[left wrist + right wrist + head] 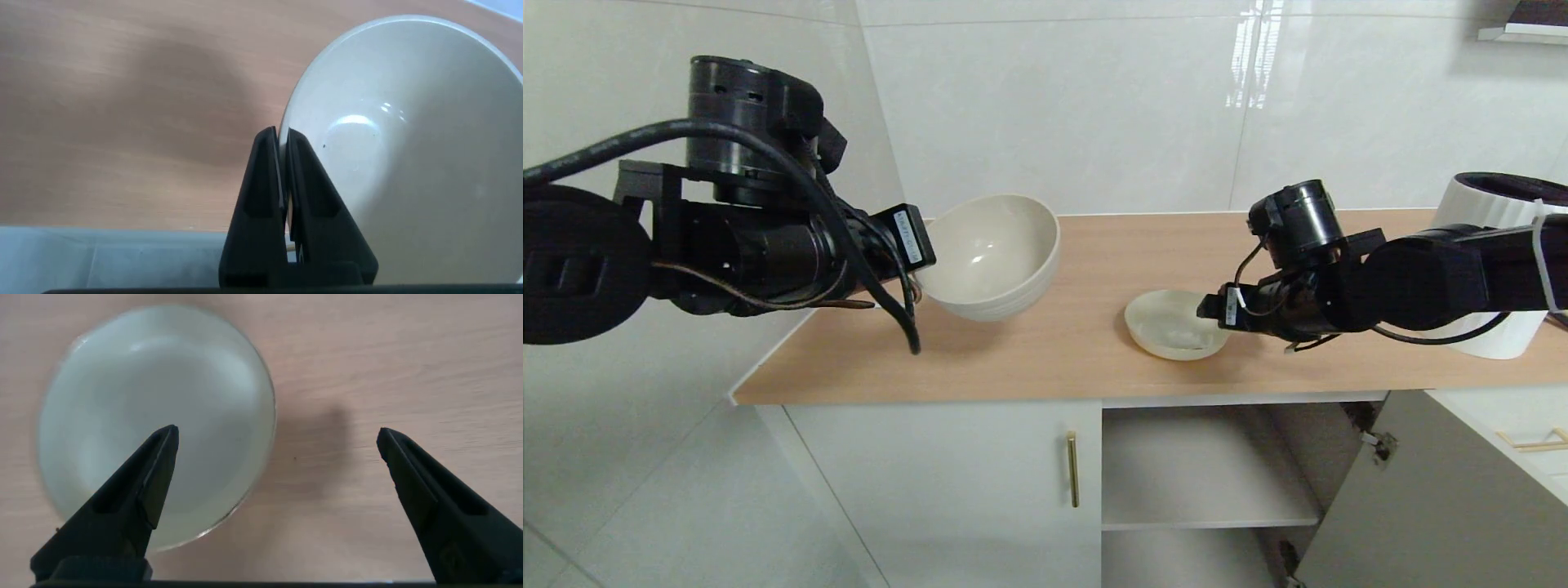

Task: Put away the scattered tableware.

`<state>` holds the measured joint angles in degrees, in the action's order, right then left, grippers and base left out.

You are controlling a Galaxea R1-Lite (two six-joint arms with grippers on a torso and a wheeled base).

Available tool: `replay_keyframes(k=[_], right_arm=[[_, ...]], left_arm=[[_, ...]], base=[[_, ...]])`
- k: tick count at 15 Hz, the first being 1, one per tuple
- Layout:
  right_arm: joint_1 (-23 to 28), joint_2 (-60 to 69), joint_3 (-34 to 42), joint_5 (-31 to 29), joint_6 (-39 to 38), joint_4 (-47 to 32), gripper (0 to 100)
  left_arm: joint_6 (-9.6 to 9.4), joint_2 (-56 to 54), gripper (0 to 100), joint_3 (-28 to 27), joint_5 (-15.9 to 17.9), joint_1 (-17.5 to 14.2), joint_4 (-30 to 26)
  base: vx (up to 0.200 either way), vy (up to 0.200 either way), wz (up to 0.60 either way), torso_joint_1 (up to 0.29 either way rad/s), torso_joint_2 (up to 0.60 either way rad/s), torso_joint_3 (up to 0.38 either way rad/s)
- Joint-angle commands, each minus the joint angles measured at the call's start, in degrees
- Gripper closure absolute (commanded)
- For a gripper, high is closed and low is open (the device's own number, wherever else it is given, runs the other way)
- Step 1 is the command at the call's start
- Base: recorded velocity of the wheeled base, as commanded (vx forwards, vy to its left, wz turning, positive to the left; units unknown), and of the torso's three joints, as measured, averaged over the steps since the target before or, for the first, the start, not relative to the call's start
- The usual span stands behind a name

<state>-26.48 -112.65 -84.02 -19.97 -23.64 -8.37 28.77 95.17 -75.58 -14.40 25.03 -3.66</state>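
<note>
Bowl (992,257) first: the big pale bowl is in the left pincer (927,247). The pincer is squeezed tight on the rim, with one finger inside the bowl and one outside. The bowl (409,147) sticks out past the tip of the left pincer (282,140). It is tipped up, so its open side faces back at the pincer. I cannot tell if its bottom touches the bench (1086,351).

A small, flat dish (1172,325) lies on the bench, right at the tip of the right pincer (1209,309). This right pincer (276,434) is spread wide and holds nothing. One finger is over the dish (155,416), and the other is over bare bench (392,359) beside it.

Behind the right pincer's arm stands a white pot (1494,343). Below both pincers a cupboard (931,490) is open, and it has a shelf (1201,514) inside.
</note>
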Motion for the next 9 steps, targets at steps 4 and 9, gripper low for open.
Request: replay_keyframes(k=[4,9], right_arm=[[0.0,-3.1,-1.0,-0.1,-0.3,1.6,0],[0.0,-3.3,-1.1,0.0,-0.3,1.7,100]], left_arm=[[0.06,-1.0,100,0.5,0.0,0.0,0.1],[0.06,-1.2,100,0.5,0.0,0.0,0.1]], base=[[0.0,0.0,0.0,0.0,0.0,0.0],[0.0,0.0,0.0,0.0,0.0,0.0]])
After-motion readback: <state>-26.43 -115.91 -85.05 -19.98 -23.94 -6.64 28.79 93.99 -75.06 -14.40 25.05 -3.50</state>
